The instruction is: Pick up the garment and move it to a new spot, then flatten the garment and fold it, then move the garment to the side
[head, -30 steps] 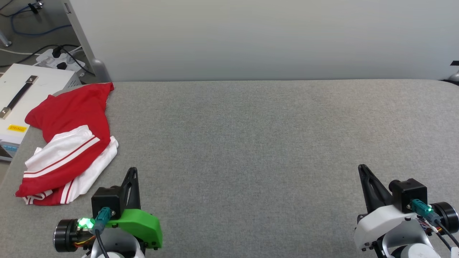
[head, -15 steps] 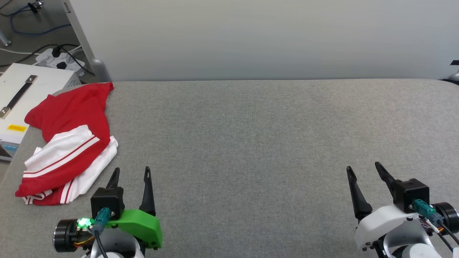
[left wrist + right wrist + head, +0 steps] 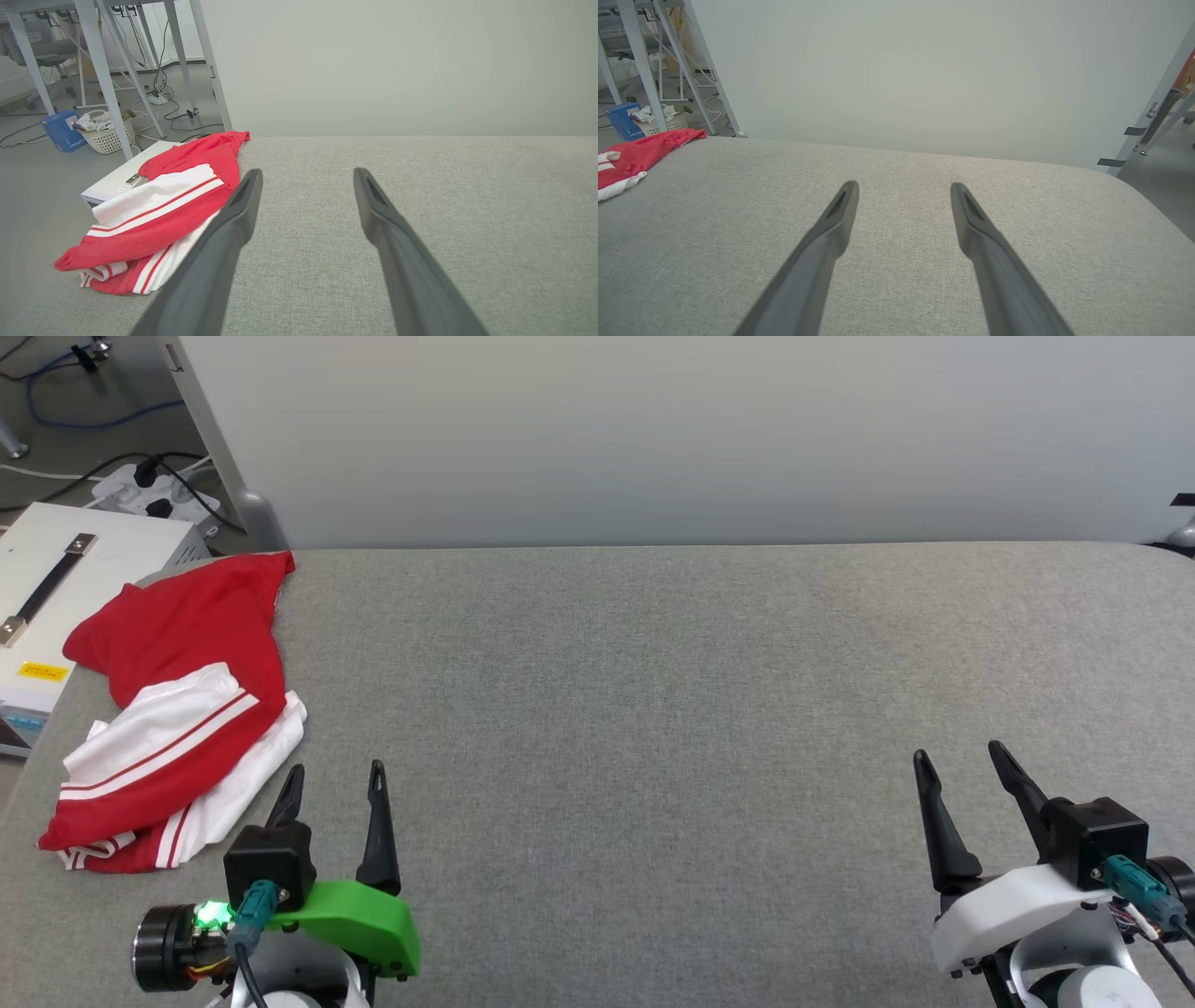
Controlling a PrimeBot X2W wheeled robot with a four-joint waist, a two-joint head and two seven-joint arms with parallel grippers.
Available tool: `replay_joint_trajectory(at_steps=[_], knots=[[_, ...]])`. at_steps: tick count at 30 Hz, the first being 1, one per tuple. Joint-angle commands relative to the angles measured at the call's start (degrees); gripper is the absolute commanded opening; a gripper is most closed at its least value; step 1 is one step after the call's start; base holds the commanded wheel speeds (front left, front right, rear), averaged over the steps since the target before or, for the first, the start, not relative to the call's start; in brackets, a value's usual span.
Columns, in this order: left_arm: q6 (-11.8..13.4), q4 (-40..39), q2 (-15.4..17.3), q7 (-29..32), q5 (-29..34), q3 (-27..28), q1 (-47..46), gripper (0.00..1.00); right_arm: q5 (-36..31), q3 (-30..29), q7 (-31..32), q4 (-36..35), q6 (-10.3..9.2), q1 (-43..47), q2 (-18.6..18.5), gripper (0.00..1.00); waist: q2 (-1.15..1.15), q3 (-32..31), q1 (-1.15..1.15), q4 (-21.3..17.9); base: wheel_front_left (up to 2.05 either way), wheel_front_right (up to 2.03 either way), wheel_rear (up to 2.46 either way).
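As garment [image 3: 187, 709] lies bunched, L hand [image 3: 336, 768] gapes.

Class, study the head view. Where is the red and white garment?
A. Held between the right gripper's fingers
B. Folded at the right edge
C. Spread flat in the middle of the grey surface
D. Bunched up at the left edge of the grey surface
D: the garment lies crumpled at the left edge of the grey surface, beside the open left gripper, which is not touching it.
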Motion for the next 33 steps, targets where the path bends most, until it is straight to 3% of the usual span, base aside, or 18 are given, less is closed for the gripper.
replay_joint_trajectory(at_steps=[1, 33], knots=[[0.47, -0.39, -0.05, -0.65, -0.34, 0.05, 0.16, 1.00, 0.84, -0.13, -0.63, -0.70, -0.01, -0.21, 0.01, 1.00, 0.00, 0.03, 0.00, 0.00, 0.00, 0.00, 0.00], [0.36, 0.22, -0.12, -4.78, -1.90, -0.45, 0.83, 1.00, 4.63, 0.90, -4.71, -0.36, -0.02, 1.16, 0.03, 1.00, 0.00, 0.66, 0.00, -0.10, 0.00, 0.00, 0.00]])
